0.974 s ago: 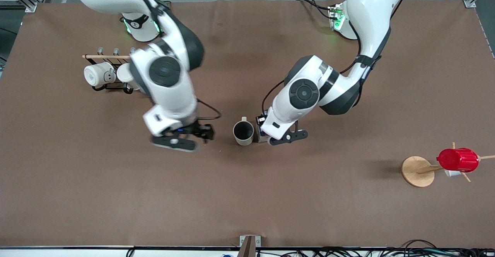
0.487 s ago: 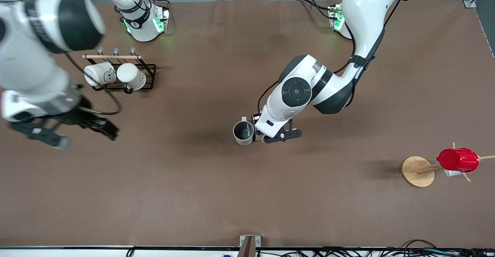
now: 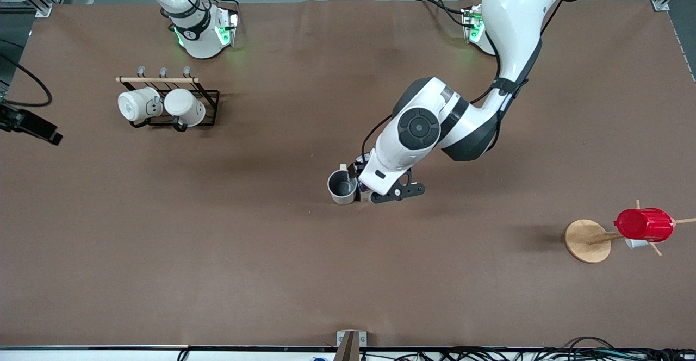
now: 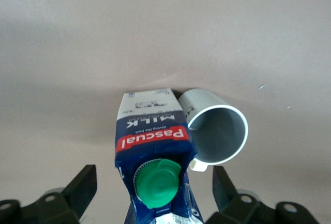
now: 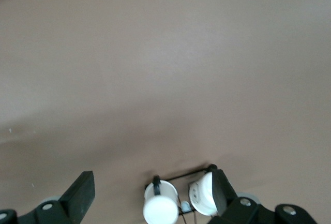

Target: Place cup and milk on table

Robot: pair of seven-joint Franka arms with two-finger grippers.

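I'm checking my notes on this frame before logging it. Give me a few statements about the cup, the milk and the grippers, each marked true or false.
1. The milk stands upright right beside the cup on the table. True.
2. The cup lies on its side. False: it stands upright, its grey inside showing from above.
3. The left gripper is open, a finger on either side of the milk. True.
4. The right gripper holds the cup. False: it is open and holds nothing, over the right arm's end of the table near the rack of white mugs.
5. The milk's cap is red. False: it is green.
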